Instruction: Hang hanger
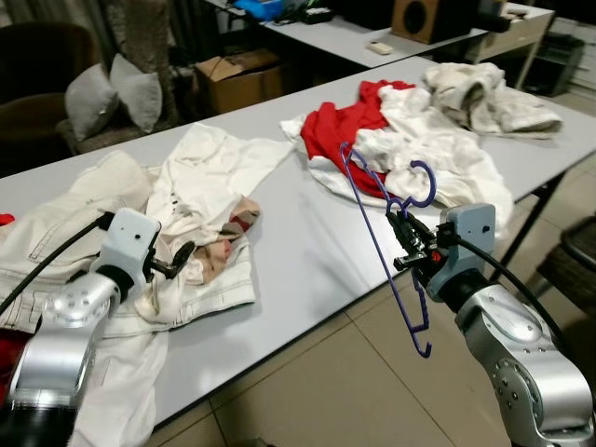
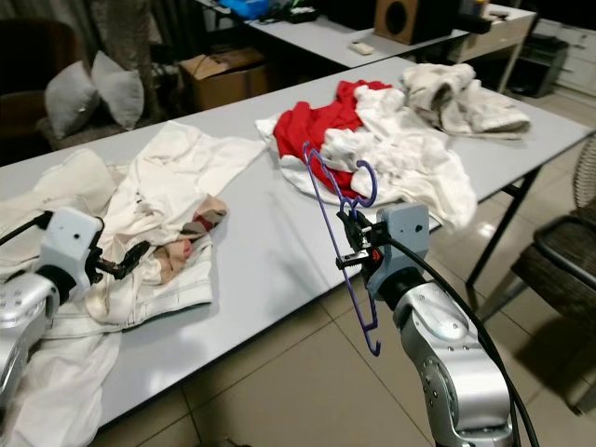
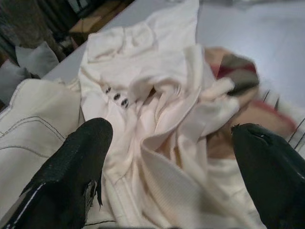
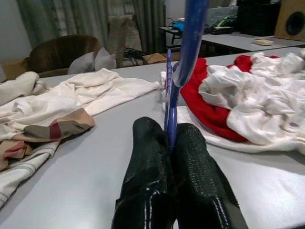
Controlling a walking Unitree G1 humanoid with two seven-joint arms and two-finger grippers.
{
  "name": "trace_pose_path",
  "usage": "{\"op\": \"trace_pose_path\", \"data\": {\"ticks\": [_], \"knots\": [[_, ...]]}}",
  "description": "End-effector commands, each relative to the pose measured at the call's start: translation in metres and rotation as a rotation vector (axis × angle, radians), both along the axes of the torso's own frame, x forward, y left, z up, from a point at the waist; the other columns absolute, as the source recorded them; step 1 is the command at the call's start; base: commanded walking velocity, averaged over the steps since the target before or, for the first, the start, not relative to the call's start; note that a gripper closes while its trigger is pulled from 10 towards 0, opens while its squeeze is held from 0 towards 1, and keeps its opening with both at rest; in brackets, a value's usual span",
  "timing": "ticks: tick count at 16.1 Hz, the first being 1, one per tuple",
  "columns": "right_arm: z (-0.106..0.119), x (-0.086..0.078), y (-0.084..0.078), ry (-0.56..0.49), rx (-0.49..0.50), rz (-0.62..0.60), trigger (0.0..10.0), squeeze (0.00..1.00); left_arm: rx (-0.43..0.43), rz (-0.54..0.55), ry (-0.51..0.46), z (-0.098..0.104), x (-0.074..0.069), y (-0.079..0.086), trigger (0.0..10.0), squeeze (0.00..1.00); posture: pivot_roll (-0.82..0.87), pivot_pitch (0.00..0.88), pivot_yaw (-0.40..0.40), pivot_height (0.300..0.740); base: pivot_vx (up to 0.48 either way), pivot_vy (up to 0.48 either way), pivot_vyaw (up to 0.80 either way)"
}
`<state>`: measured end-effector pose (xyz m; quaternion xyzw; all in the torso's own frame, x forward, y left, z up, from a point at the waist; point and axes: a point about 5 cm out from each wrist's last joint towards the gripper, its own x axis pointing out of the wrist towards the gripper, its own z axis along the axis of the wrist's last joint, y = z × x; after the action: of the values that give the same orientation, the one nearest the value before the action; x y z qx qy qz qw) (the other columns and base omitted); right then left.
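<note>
A blue-purple wire hanger (image 1: 384, 244) is held upright in the air at the table's front edge, its hook (image 1: 424, 184) up by the clothes. My right gripper (image 1: 403, 235) is shut on the hanger (image 4: 170, 119) near the neck. At the left, over a cream garment (image 1: 200, 200) with a plaid lining, my left gripper (image 1: 175, 262) is open. Its black fingers (image 3: 71, 176) stand wide apart above the cream cloth (image 3: 162, 124), holding nothing.
A grey table (image 1: 307, 261) carries a red and white clothes pile (image 1: 400, 140) at the right and more pale clothes (image 1: 489, 98) behind. A dark chair (image 2: 559, 265) stands at the right. Cushions (image 1: 116, 93) and a cardboard box (image 1: 237, 74) lie beyond the table.
</note>
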<state>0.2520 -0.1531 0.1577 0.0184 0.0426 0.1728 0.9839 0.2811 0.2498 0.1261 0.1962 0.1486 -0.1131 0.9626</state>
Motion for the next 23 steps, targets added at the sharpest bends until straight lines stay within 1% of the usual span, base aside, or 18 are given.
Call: {"op": "trace_pose_path", "data": {"ticks": [1, 2, 3, 4, 5, 6, 7, 9, 10, 11, 12, 13, 14, 15, 17, 19, 22, 23], "knots": [[0.002, 0.0, 0.001, -0.016, 0.002, 0.005, 10.0, 0.0, 0.035, -0.013, 0.007, 0.002, 0.005, 0.004, 10.0, 0.0, -0.14, 0.0, 0.083, 0.74, 0.0, 0.0, 0.0], [0.002, -0.001, 0.001, -0.016, 0.001, 0.005, 10.0, 0.0, 0.058, -0.011, 0.02, 0.002, 0.007, 0.009, 6.7, 0.0, -0.14, 0.0, 0.083, 0.74, 0.0, 0.0, 0.0], [0.002, -0.001, 0.001, -0.017, 0.0, 0.005, 10.0, 0.0, 0.078, 0.001, 0.023, 0.003, 0.01, 0.014, 4.3, 0.0, -0.15, 0.0, 0.085, 0.74, 0.0, 0.0, 0.0], [0.002, -0.001, 0.001, -0.018, 0.0, 0.005, 10.0, 0.0, 0.082, 0.007, 0.021, 0.004, 0.01, 0.016, 3.5, 0.0, -0.15, 0.0, 0.086, 0.74, 0.0, 0.0, 0.0], [0.002, -0.002, 0.0, -0.019, -0.001, 0.005, 10.0, 0.0, 0.081, 0.01, 0.019, 0.005, 0.012, 0.02, 1.6, 0.0, -0.15, 0.0, 0.087, 0.74, 0.0, 0.0, 0.0], [0.002, -0.002, 0.0, -0.02, -0.001, 0.003, 10.0, 0.0, 0.071, 0.01, 0.018, 0.007, 0.012, 0.023, 0.5, 0.0, -0.15, 0.0, 0.084, 0.74, 0.0, 0.0, 0.0], [0.003, -0.002, 0.0, -0.019, 0.0, 0.006, 10.0, 0.0, 0.068, 0.007, 0.024, 0.007, 0.011, 0.026, 0.0, 0.0, -0.15, 0.0, 0.079, 0.74, 0.0, 0.0, 0.0], [0.003, -0.002, 0.001, -0.019, -0.001, 0.016, 10.0, 0.0, 0.056, 0.003, 0.031, 0.005, 0.011, 0.026, 0.0, 0.0, -0.14, 0.0, 0.074, 0.74, 0.0, 0.0, 0.0], [0.002, -0.001, 0.002, -0.019, -0.002, 0.021, 10.0, 0.0, 0.031, 0.001, 0.024, 0.004, 0.013, 0.023, 0.0, 0.0, -0.14, 0.0, 0.07, 0.74, 0.0, 0.0, 0.0], [0.002, -0.001, 0.003, -0.02, -0.003, 0.027, 10.0, 0.0, -0.022, 0.012, 0.009, 0.001, 0.016, 0.017, 0.0, 0.0, -0.15, 0.0, 0.077, 0.74, 0.0, 0.0, 0.0], [0.002, -0.001, 0.003, -0.022, -0.009, 0.023, 10.0, 0.0, -0.141, 0.023, -0.046, 0.002, 0.015, 0.004, 10.0, 0.0, -0.15, 0.0, 0.086, 0.74, 0.0, 0.0, 0.0], [0.002, -0.001, 0.003, -0.023, -0.012, 0.02, 10.0, 0.0, -0.195, 0.024, -0.07, 0.003, 0.013, -0.002, 10.0, 0.0, -0.15, 0.0, 0.086, 0.74, 0.0, 0.0, 0.0], [0.0, 0.001, -0.003, -0.034, -0.081, -0.036, 10.0, 0.0, -0.356, 0.056, -0.146, 0.008, 0.005, -0.02, 10.0, 0.0, -0.16, 0.0, 0.089, 0.74, 0.0, 0.0, 0.0], [0.0, 0.002, -0.005, -0.046, -0.108, -0.056, 10.0, 0.0, -0.381, 0.053, -0.184, 0.011, -0.001, -0.029, 10.0, 0.0, -0.16, 0.0, 0.088, 0.74, 0.0, 0.0, 0.0], [0.0, 0.007, -0.006, -0.043, -0.15, -0.061, 10.0, 0.0, -0.426, 0.037, -0.254, 0.019, -0.016, -0.055, 10.0, 0.0, -0.14, 0.0, 0.069, 0.74, 0.0, 0.0, 0.0], [0.0, 0.011, -0.008, -0.033, -0.151, -0.073, 10.0, 0.0, -0.43, 0.037, -0.282, 0.023, -0.019, -0.071, 10.0, 0.0, -0.13, 0.0, 0.054, 0.74, 0.0, -0.435, 0.67], [0.004, 0.014, -0.008, -0.063, -0.157, -0.038, 10.0, 0.0, -0.397, 0.055, -0.295, 0.024, -0.018, -0.074, 10.0, 0.0, -0.13, 0.0, 0.04, 0.74, 0.0, -0.447, 0.53], [0.006, 0.015, -0.007, -0.08, -0.175, -0.033, 10.0, 0.0, -0.42, 0.064, -0.284, 0.024, -0.019, -0.075, 10.0, 0.0, -0.13, 0.0, 0.037, 0.74, 0.0, 0.0, 0.0]]}}
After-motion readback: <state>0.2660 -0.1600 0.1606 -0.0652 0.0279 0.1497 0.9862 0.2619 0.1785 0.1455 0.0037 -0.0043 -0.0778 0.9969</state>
